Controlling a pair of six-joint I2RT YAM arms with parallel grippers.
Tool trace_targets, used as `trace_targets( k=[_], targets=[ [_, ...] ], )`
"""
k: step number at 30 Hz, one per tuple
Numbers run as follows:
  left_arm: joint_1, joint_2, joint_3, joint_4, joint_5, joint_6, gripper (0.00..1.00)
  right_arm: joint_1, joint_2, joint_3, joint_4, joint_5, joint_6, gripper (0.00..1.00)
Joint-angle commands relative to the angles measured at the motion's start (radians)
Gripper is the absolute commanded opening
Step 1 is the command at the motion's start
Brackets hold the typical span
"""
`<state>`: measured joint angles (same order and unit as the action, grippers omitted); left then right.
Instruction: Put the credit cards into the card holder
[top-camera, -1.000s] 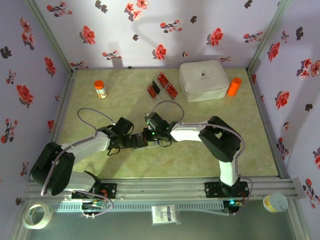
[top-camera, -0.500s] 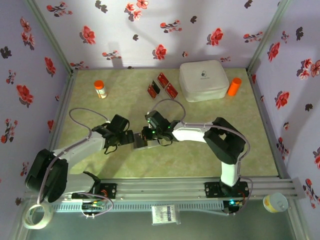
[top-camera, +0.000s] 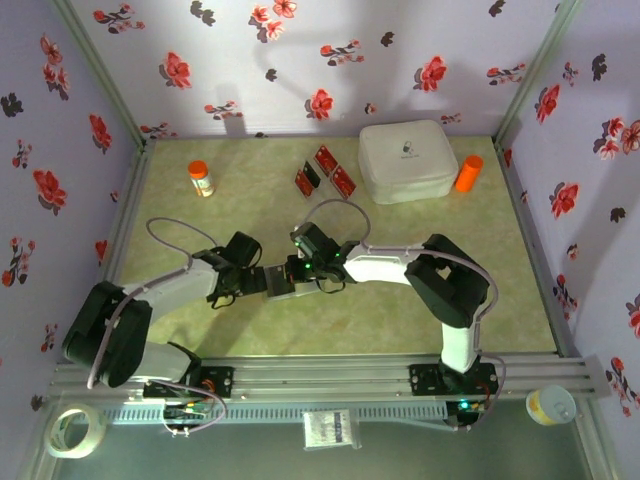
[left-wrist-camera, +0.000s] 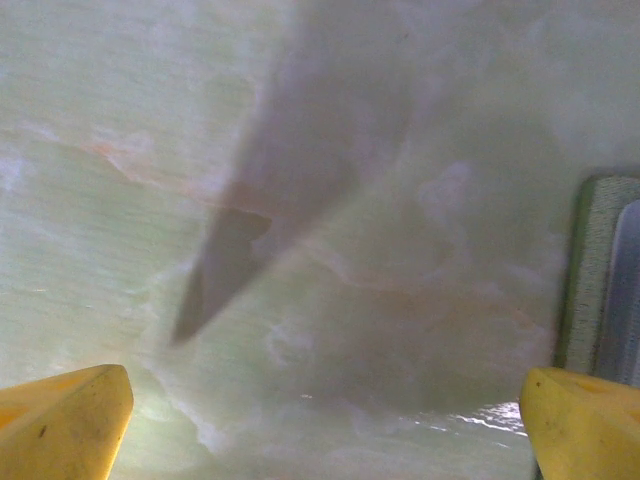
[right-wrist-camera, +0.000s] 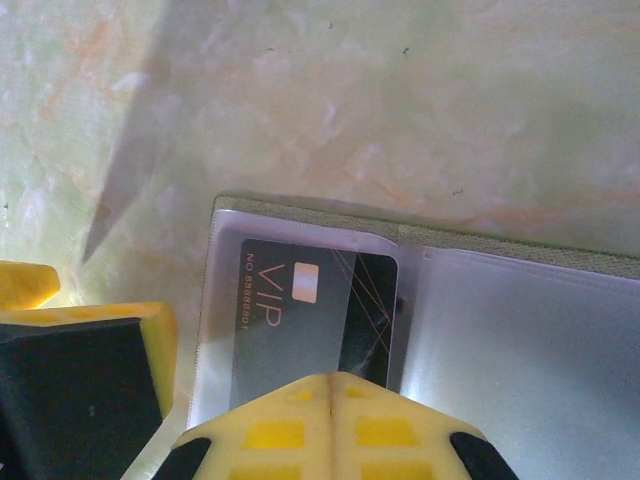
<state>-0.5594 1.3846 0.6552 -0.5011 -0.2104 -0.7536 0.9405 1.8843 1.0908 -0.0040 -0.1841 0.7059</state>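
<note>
You are in the loading step, with the card holder (top-camera: 283, 284) lying open and flat between your two grippers. A dark card (right-wrist-camera: 300, 320) marked VIP already sits under the clear pocket (right-wrist-camera: 300, 300) on the half of the holder next to your left gripper (left-wrist-camera: 325, 415). Your right gripper (right-wrist-camera: 330, 385) hangs over the near edge of that pocket, fingers pressed together and most likely something thin pinched between them. Whether the tips touch the pocket, I cannot tell. The left gripper sits at the holder's other end, fingers spread wide and gripping nothing, with the holder's green edge just beside one fingertip.

The three red credit cards (top-camera: 325, 158) lie well apart from the holder, on its far side, so for them the job looks barely begun. Next, I judge, you open the right gripper at the holder and soon close it again there. Have the left gripper ready to steady the holder.
</note>
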Motion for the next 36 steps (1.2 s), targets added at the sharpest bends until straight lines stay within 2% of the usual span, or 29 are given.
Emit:
trace_targets(
  k=[1, 21, 36],
  targets=[
    [0.009, 0.026, -0.005, 0.004, -0.014, 0.007, 1.00, -0.002, 0.018, -0.017, -0.032, 0.015, -0.025, 0.00],
    [0.010, 0.053, -0.014, 0.042, 0.000, 0.021, 1.00, 0.039, 0.085, 0.034, -0.006, -0.017, 0.026, 0.00],
    [0.009, -0.026, 0.001, 0.004, -0.006, 0.021, 1.00, 0.049, 0.068, 0.025, 0.089, -0.077, 0.110, 0.00]
  ],
)
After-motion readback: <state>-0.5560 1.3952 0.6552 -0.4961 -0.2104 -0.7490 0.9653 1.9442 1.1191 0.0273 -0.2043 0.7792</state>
